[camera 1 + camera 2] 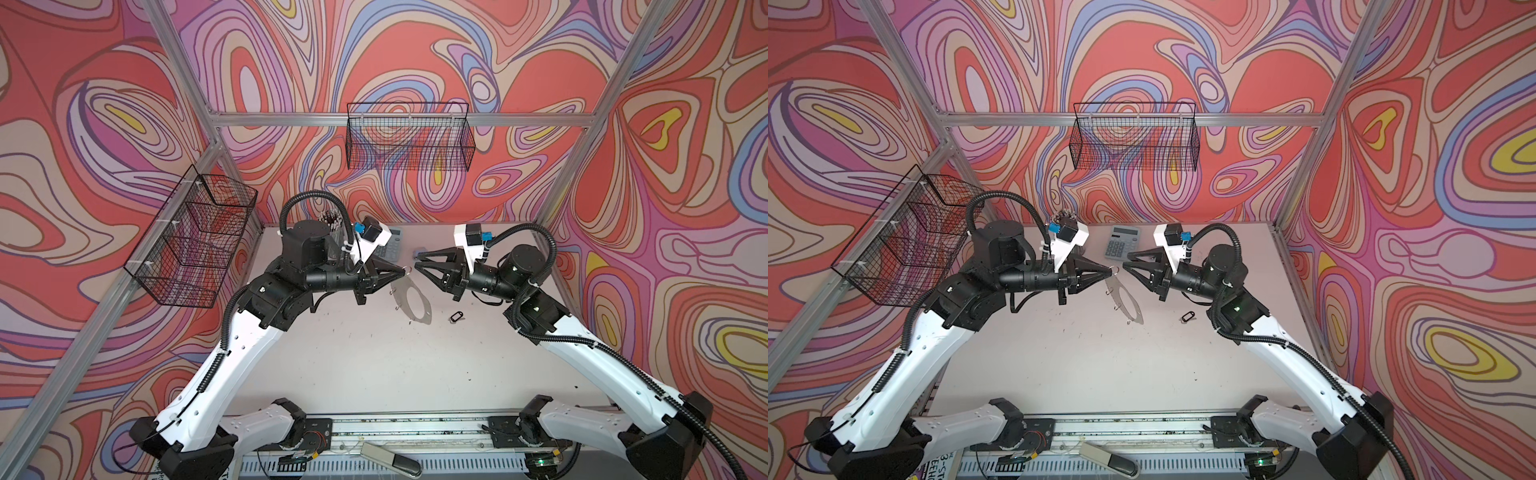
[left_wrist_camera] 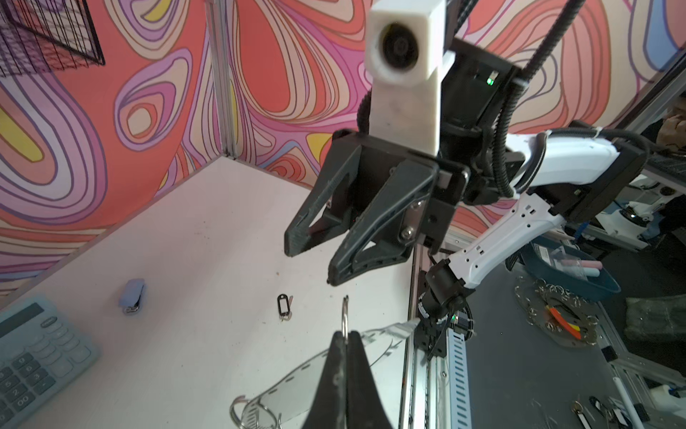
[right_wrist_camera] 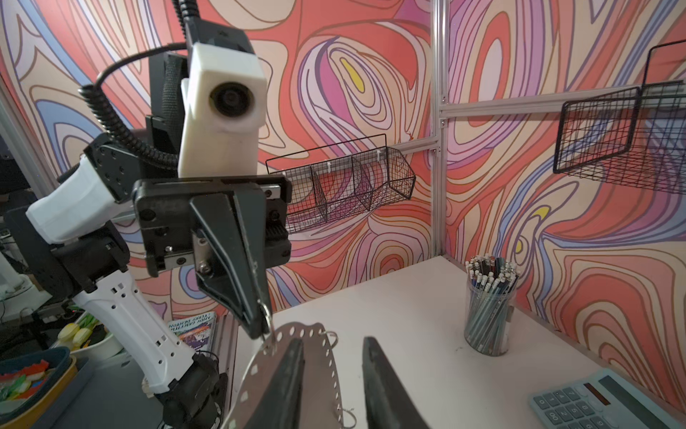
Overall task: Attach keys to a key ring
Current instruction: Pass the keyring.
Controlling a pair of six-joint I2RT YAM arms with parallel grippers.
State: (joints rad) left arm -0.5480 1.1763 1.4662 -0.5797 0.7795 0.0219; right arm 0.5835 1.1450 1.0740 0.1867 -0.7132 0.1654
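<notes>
Well, the keys lie flat on the worktop at five o'clock from the right jaws (part open, empty, the nearer pair), long axis running eight to two, while the left jaws are shut on a wire loop of the dangling key ring.

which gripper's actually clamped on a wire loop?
The left gripper: its jaws are shut on one small silver wire loop of the key ring. The right gripper faces it with jaws apart, holding nothing.
</notes>
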